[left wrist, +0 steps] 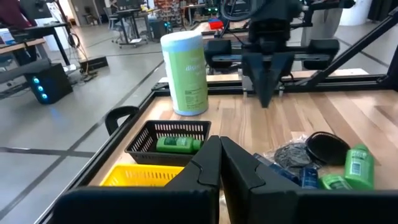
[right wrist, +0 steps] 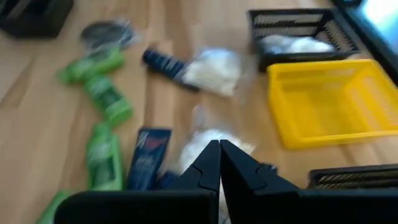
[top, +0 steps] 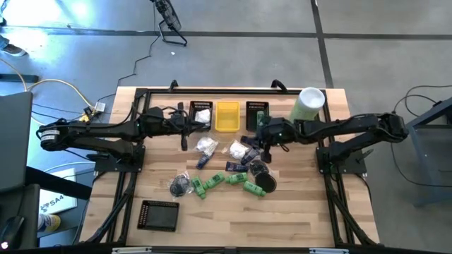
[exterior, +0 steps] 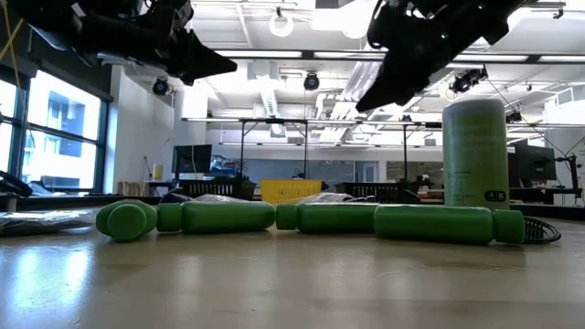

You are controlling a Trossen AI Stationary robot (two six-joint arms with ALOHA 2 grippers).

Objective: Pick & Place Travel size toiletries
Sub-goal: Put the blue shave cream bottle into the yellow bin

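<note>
Both empty, the left end effector and right end effector hover pinched together, small bright green plastic bottles loose on the wooden table below them, so next comes opening and descending.

Around me: grey concrete floor w/ seam lines, cables trailing across it. Behind my wooden table, big open workshop w/ white ceiling, ducts, round lamps. Tall windows on one side, bright daylight. Desks further back.
</note>
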